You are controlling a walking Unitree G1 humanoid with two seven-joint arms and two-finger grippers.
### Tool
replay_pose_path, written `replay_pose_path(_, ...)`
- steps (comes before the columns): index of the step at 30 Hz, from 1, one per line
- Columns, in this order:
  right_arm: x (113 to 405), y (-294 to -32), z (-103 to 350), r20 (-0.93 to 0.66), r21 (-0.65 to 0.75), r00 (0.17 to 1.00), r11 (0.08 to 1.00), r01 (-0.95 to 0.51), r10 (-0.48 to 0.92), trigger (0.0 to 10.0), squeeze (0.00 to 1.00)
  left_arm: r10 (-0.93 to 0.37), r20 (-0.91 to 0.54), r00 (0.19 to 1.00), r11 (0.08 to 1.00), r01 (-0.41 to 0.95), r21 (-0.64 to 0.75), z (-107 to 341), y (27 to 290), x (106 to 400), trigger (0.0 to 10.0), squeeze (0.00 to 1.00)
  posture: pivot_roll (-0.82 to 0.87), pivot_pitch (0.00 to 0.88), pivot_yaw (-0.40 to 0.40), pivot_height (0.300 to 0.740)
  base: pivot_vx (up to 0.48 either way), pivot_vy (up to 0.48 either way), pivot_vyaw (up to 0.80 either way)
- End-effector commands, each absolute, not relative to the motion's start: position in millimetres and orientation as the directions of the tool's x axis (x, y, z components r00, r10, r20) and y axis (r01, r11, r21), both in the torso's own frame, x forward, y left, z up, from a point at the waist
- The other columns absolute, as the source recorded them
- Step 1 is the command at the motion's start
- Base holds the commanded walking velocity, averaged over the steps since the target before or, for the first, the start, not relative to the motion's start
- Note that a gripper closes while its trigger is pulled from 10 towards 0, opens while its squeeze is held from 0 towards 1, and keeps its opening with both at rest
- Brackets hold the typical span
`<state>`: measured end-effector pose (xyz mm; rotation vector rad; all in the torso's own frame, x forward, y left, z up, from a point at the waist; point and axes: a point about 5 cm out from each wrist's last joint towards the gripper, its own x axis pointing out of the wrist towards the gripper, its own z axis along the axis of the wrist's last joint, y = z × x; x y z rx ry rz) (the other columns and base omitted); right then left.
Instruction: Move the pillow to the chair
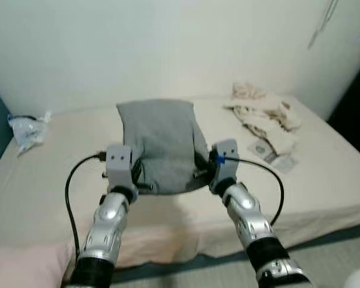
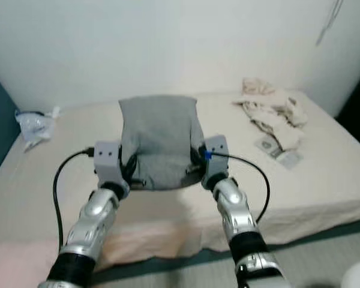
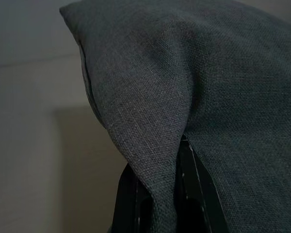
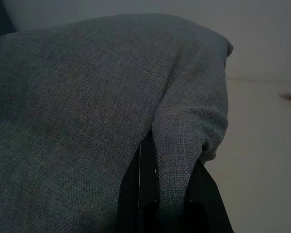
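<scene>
We see the pillow (image 3: 223, 87) in coarse, matt grey woven cloth, our arms (image 1: 111, 219) in glossy silver metal, the bed (image 1: 42, 180) in smooth cream sheeting.

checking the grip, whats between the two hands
The grey pillow, pinched on its sides by the left hand and right hand, in the eye views.

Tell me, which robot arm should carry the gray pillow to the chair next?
Neither alone: both are equally placed. The left pincer pinches a fold on one side of the pillow, and the right pincer pinches the other side, lifting it above the bed. Probably they carry it together.
</scene>
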<state>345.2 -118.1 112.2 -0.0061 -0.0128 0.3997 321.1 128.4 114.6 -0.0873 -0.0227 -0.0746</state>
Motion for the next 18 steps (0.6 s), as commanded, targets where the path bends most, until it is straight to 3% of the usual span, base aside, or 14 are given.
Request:
replay_pose_path(1, 344.5, -117.0, 116.7, 0.044, -0.016, 0.914, 0.915, -0.403, 0.404, 10.0, 0.0, -0.035, 0.104, 0.994, 0.996, 0.044, -0.076, 129.4, 136.1, 323.5, 10.0, 0.0, 0.01, 0.043, -0.009, 0.74, 0.0, 0.0, 0.0)
replay_pose_path(11, 343.7, -114.7, 106.4, -0.024, -0.002, 0.908, 0.908, -0.419, 0.419, 10.0, 0.0, -0.013, 0.076, 0.997, 0.997, 0.019, -0.076, 123.1, 141.1, 323.4, 10.0, 0.0, 0.01, 0.045, -0.014, 0.74, 0.0, 0.0, 0.0)
replay_pose_path(18, 326.7, -120.5, 60.6, -0.224, -0.073, 0.893, 0.907, -0.415, 0.39, 10.0, 0.0, 0.013, -0.126, 0.992, 1.0, -0.012, 0.007, 78.3, 149.8, 313.0, 10.0, 0.0, 0.01, 0.036, -0.019, 0.74, 0.0, 0.0, 0.0)
